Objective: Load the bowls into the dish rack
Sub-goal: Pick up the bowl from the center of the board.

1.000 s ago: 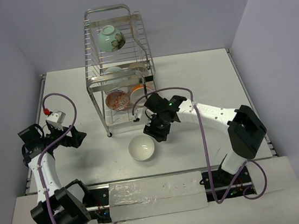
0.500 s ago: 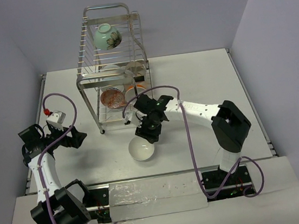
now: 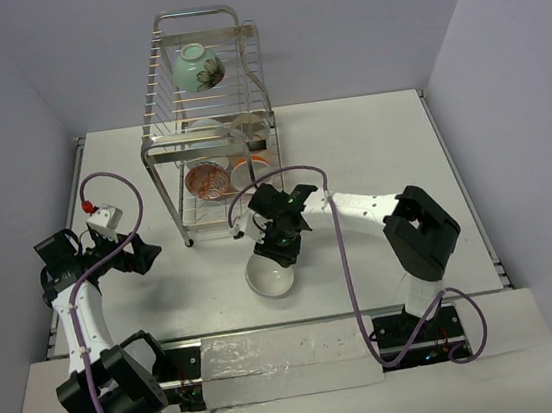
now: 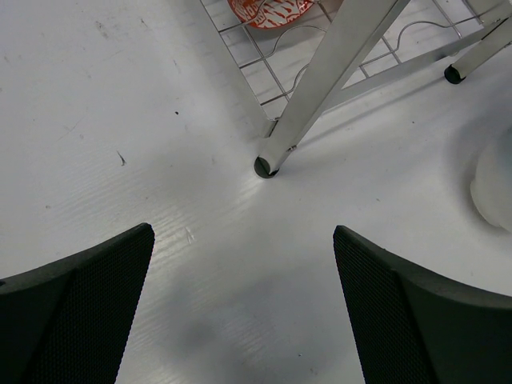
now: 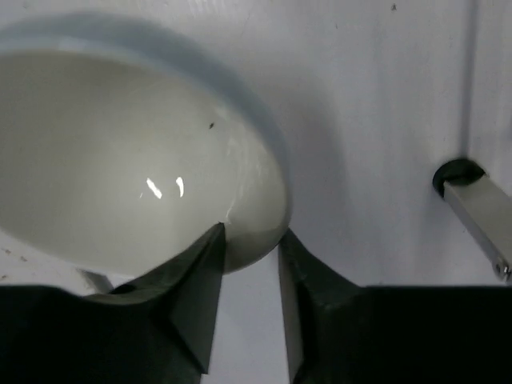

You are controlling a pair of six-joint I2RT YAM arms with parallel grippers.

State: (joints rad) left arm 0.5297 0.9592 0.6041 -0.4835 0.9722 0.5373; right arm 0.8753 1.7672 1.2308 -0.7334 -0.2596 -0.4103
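A white bowl (image 3: 269,276) sits on the table in front of the dish rack (image 3: 162,146). My right gripper (image 3: 280,251) is closing on its far rim. In the right wrist view one finger is inside the bowl (image 5: 120,160) and the other outside, with the gripper (image 5: 252,236) closing on the rim. The rack holds a mint green bowl (image 3: 196,67) on its top tier. An orange-red patterned bowl (image 3: 206,180) and white bowls (image 3: 208,130) stand in the lower tier. My left gripper (image 3: 142,253) is open and empty, left of the rack.
The left wrist view shows my open gripper (image 4: 242,232) over bare table, the rack's leg (image 4: 320,104), the orange-red bowl (image 4: 268,10) and the white bowl's edge (image 4: 496,184). A rack foot (image 5: 472,208) stands behind and left of the white bowl. Purple walls enclose the table.
My right gripper has moved down and left onto the white bowl and is closing on its rim; the bowl has shifted slightly. The rack slid left a second ago. The left arm is still.
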